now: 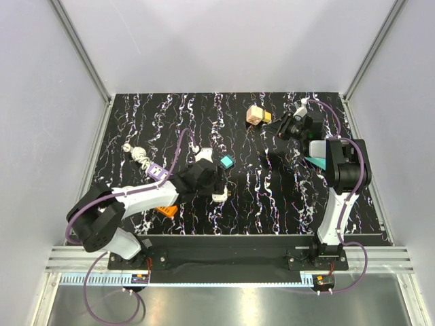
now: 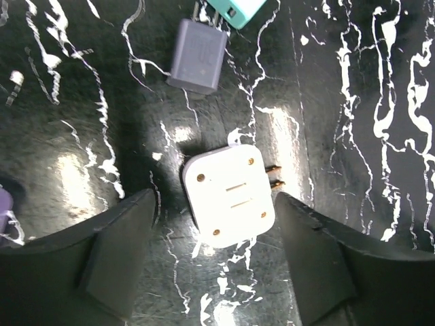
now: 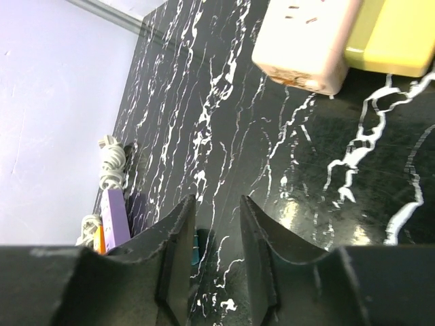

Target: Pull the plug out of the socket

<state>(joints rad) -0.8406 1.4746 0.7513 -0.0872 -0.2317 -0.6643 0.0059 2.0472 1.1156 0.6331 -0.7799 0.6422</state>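
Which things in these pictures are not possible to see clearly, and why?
Right wrist view: the top edge cuts the beige socket and the yellow plug; where they meet is only partly shown.
Left wrist view: the top edge cuts the teal block; its kind is unclear.
Top view: the left hand covers part of the white adapter.

White adapter (image 2: pixel 229 199): one. Teal adapter (image 1: pixel 226 161): one. Purple adapters (image 2: pixel 198 56) (image 1: pixel 158 173): two. Orange piece (image 1: pixel 166 210): one. Beige socket block (image 1: pixel 255 114): one; yellow plug (image 1: pixel 267 117): one. White cord bundles (image 1: pixel 136 155): two.
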